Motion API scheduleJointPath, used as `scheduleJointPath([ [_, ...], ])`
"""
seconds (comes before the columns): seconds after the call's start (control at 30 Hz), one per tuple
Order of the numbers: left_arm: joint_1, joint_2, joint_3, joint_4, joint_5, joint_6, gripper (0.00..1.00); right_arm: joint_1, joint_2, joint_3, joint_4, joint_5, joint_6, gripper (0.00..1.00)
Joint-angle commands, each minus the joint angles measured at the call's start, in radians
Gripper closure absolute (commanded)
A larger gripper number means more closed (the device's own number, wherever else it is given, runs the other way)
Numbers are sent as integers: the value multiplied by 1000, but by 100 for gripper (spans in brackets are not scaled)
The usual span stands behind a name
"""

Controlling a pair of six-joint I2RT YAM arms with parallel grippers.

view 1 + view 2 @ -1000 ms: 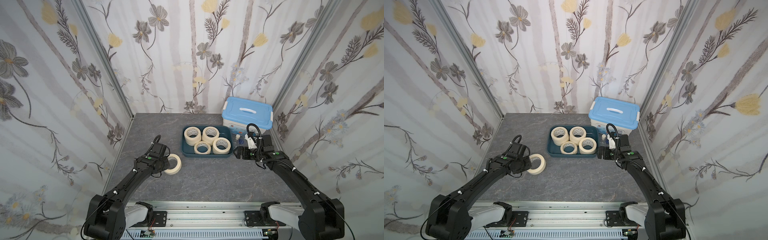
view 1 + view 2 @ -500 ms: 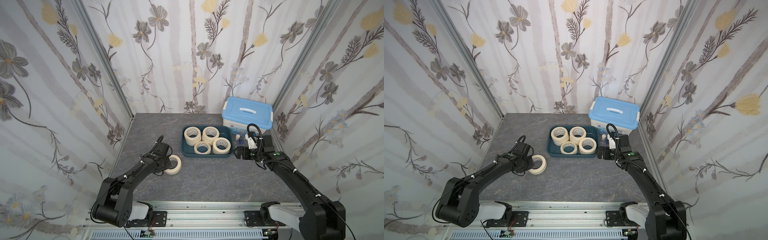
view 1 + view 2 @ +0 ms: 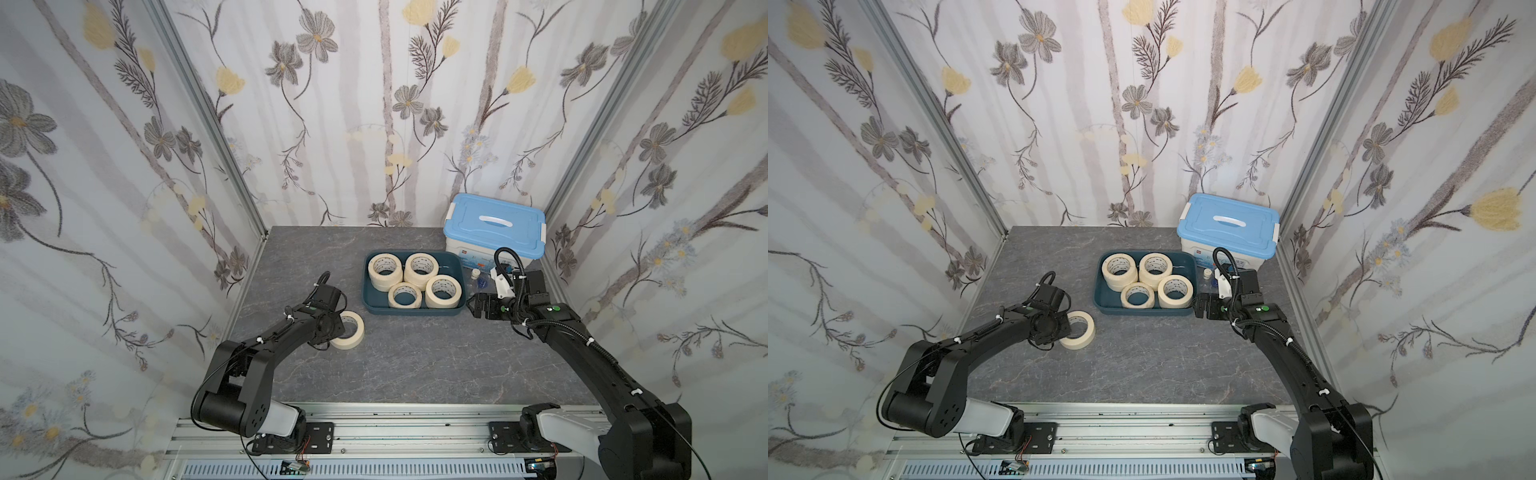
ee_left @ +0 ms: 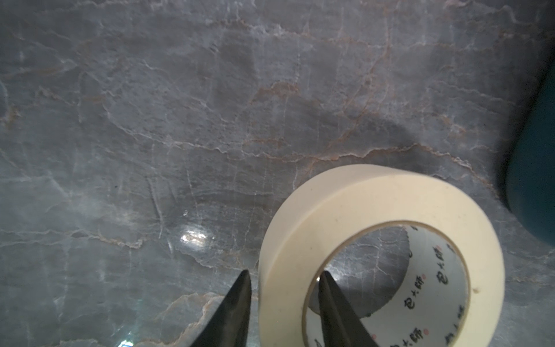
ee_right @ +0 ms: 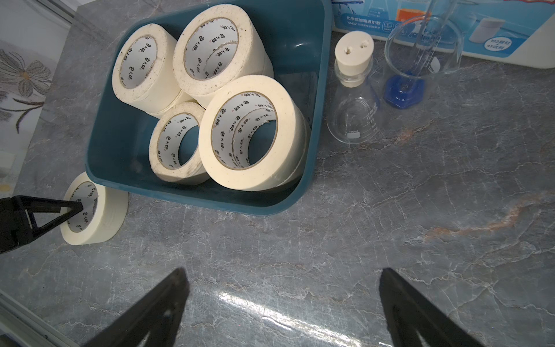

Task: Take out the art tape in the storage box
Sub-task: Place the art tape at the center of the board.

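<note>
1. One roll of art tape (image 3: 348,330) lies flat on the grey marble table (image 3: 415,365), outside the storage box (image 3: 411,312). In both top views it sits left of the frame's centre, just below and left of the box's lower left corner. It is near the box but apart from it.
2. The left gripper (image 4: 283,275) stands astride that roll's wall, one finger inside the printed core and the other outside. The jaws are parted and do not pinch. The left wrist view shows a sliver of table between the outer finger (image 4: 237,306) and the roll's side, so the roll is released.
3. Four rings of tape show inside the teal box, which sits near the centre in both top views. They crowd together and leave the lower left corner of the box floor bare.
4. In the right wrist view a second roll shows beneath three of those rings, while the fourth (image 5: 175,147) sits lower.
5. The right gripper (image 5: 282,273) hangs with its jaws spread wide and nothing between them. It is over bare table, just beside the box's right end.
6. A white bin (image 3: 494,220) with a light-blue lid stands at the upper right of the table.
7. Between the bin and the right gripper stand a stoppered glass flask (image 5: 354,99) and a glass beaker (image 5: 423,45).
</note>
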Motion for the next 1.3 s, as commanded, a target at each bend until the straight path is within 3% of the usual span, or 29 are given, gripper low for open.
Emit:
scheduleJointPath([
  [0.0,2,-13,7,0,-25,7,57,2,-5,10,-9,-1,0,0],
  [0.17,1,-42,29,-30,-37,19,53,1,-7,17,-15,-3,-2,0],
  [0.37,1,-112,54,-37,-30,29,36,1,-11,19,-19,1,-2,0],
  [0.43,2,-134,70,-43,-21,35,29,2,-11,22,-18,-2,-2,0],
  [0.6,2,-180,97,-18,0,46,0,1,-14,22,-21,-1,-4,0],
  [0.9,-18,-112,228,9,73,65,0,2,-22,22,-26,-7,-4,0],
  [1.27,-148,151,488,-33,109,110,0,3,-40,25,-35,-7,-2,0],
])
